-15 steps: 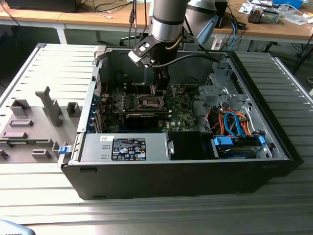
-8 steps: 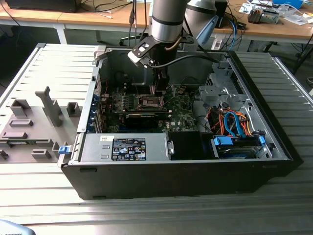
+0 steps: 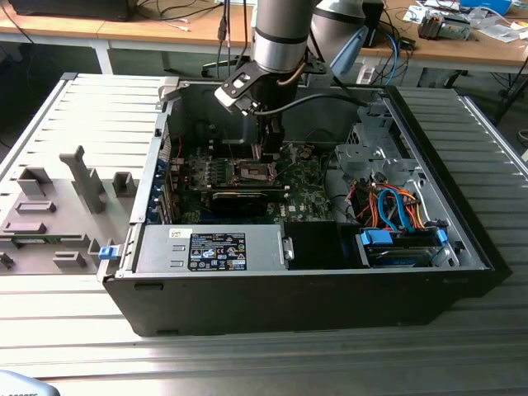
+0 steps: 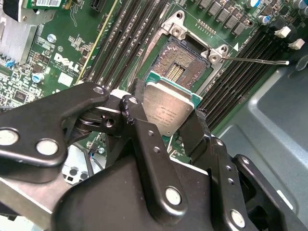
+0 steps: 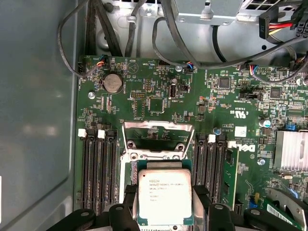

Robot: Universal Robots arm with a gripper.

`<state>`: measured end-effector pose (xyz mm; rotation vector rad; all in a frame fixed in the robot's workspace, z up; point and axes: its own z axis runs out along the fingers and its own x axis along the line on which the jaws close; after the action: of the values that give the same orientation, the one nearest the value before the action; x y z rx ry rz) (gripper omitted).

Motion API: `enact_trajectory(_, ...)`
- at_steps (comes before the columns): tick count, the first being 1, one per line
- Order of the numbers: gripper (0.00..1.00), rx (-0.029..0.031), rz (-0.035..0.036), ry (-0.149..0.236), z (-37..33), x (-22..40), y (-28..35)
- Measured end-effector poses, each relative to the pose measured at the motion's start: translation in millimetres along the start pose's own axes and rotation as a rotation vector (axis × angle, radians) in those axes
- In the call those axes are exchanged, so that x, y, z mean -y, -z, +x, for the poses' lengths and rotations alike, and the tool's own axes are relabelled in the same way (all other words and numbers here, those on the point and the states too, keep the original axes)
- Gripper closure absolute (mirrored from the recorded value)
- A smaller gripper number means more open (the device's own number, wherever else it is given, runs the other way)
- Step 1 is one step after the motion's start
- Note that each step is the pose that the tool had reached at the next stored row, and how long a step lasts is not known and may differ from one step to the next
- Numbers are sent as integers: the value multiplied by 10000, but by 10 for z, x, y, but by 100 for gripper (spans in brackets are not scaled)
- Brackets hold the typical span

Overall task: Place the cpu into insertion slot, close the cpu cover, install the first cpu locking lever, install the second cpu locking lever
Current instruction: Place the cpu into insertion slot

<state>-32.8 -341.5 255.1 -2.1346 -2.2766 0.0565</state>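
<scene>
Ribbed grey metal forms the table nearest in the exterior view, and one black computer case lies on it with its upper side open. On the exterior view's left, one grey fixture with upright blocks sits on the same table beside the case. Inside the case, the nearest thing is one silver power supply with a dark label. Past it a bundle of blue and orange cables lies toward the exterior view's right, with the green motherboard on the case floor. One arm reaches down over the board, and its gripper hangs just above the insertion slot. Beyond the case stand wooden desks strewn with cables and small gear.

In the second wrist view, two black fingers are clamped on opposite edges of the one cpu, whose silver-grey top faces the camera. The cpu hangs over the near edge of the slot, whose field of contacts lies bare; whether chip and socket touch I cannot tell. One thin wire locking lever runs off from a corner of the socket.

In the first wrist view, the one cpu cover stands swung open beyond the chip. Long black memory slots flank the socket on both sides. Farther on sit one round coin battery and one finned silver heat sink.
</scene>
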Motion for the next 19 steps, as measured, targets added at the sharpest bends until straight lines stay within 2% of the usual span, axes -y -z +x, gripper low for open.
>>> enact_trajectory(19,45,0,0,-1,2,18,-37)
